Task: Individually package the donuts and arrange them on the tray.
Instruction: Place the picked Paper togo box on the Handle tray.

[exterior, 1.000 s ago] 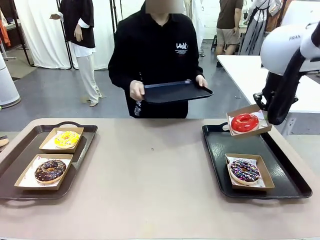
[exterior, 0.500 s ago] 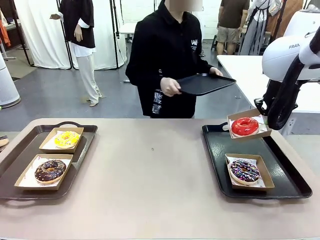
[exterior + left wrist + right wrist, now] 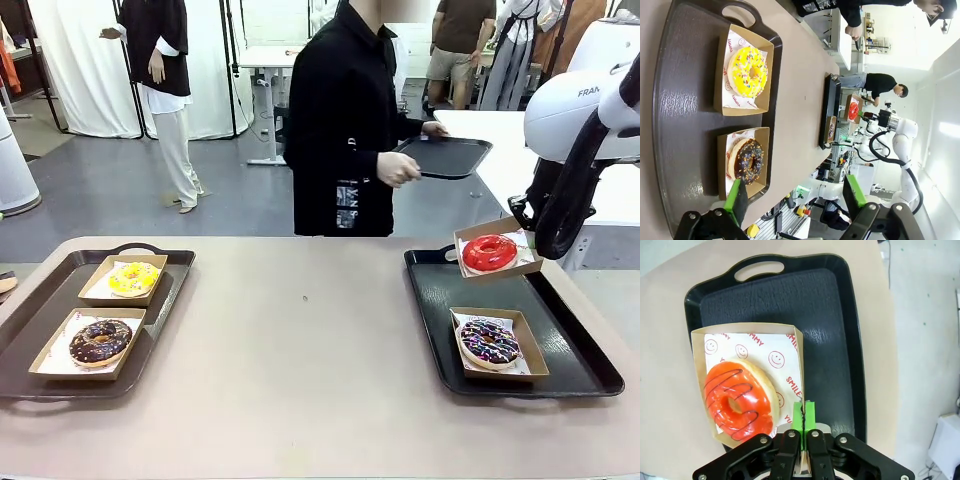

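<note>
Your right gripper (image 3: 803, 432) has its fingers clamped on the box (image 3: 752, 385) rim, holding the red donut (image 3: 489, 251) above the right tray's (image 3: 575, 355) far end; left gripper (image 3: 795, 197) fingers apart.

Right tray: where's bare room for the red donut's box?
The far half of the right tray is bare, between its handle and the sprinkled donut box. The right gripper holds the red donut box over that end. The near half is taken.
</note>
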